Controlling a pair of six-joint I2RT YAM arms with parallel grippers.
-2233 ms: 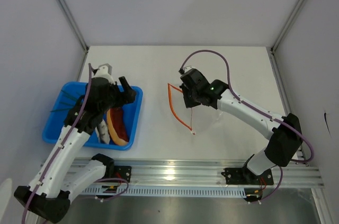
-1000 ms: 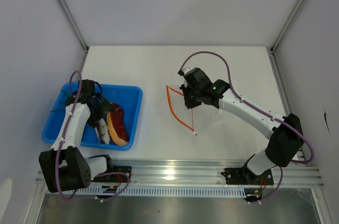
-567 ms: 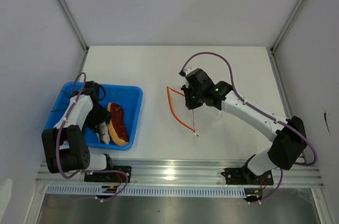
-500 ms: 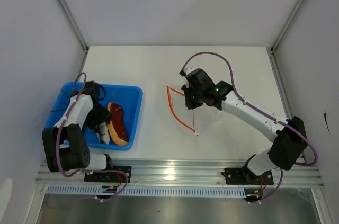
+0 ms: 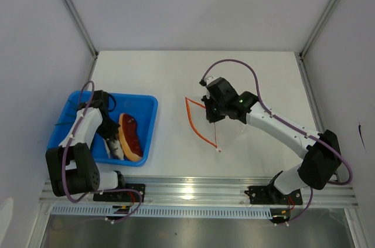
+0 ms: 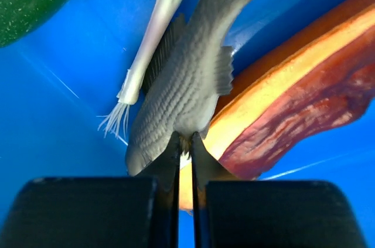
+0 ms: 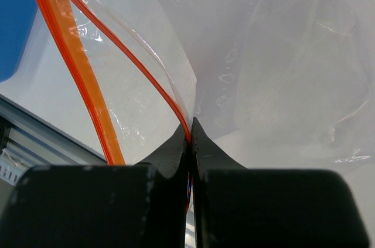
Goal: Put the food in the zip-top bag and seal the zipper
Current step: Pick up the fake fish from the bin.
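- Picking food from the blue tray [image 6: 53, 113]: the left gripper [image 6: 185, 142] is pinched shut on the grey toy fish [image 6: 187, 78], which touches the meat slab [image 6: 293, 101].
- The right gripper [image 7: 189, 131] clamps one lip of the zip-top bag [image 7: 281, 54] on the table, and the zipper [image 7: 76, 66] mouth gapes.
- Next: lift the fish clear and carry it into that mouth.

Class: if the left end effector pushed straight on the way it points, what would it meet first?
The left end effector is pinching the grey toy fish, so that comes first. Beyond it is probably the blue tray, though depth is unclear.
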